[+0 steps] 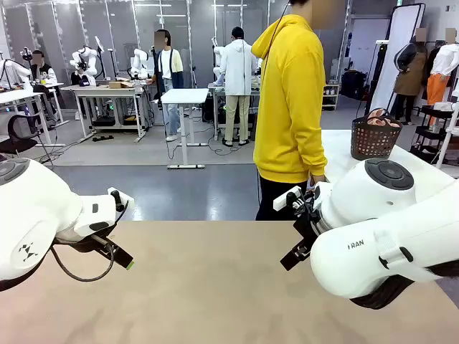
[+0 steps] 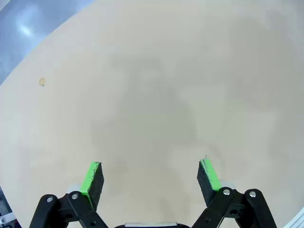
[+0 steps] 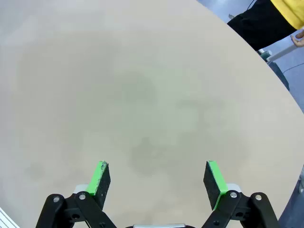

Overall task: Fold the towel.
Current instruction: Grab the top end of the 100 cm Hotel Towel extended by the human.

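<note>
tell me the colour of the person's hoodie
Bright yellow; the hoodie shows best in the front view.

We count two grippers, the left gripper and the right gripper, carrying four green pads between them; one tan table; one person in yellow at its far side; one dark basket; one pink towel inside it.
</note>
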